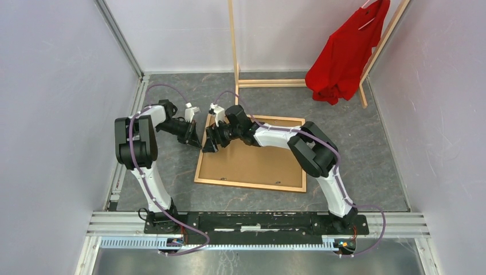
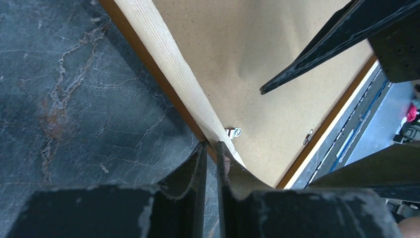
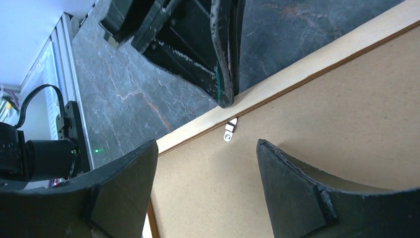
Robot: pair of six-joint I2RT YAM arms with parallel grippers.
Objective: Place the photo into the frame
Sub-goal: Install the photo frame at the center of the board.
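The frame lies flat on the dark table, back side up, with a brown backing panel filling it. The photo is hidden. My left gripper sits at the frame's left strip. Its jaws are shut to a thin slit, with the tips on the strip's outer edge and nothing seen between them. My right gripper stands open just above the backing panel, close to the same strip. A small metal clip lies on the panel between the two grippers.
A pale wooden clothes rack stands at the back with a red shirt hanging at the right. Light walls close in on both sides. A metal rail runs along the near edge by the arm bases.
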